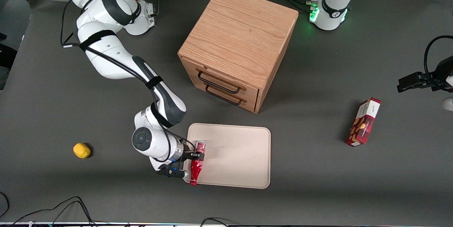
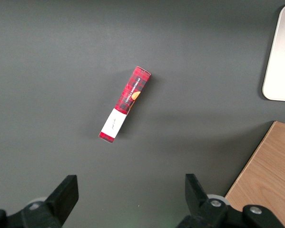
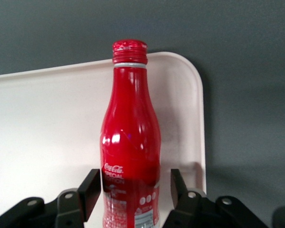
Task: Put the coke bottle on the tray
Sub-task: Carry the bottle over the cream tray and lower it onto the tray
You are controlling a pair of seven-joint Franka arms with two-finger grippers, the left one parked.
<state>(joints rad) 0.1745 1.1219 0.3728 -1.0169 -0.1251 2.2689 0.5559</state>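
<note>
The claw (image 1: pixel 198 156) is open around the coke bottle (image 1: pixel 196 167), which lies lengthwise on the tray (image 1: pixel 240 156) at the edge toward the working arm. Best to back the claw away and leave the bottle resting on the tray.

Overhead front view, two wrist close-ups
</note>
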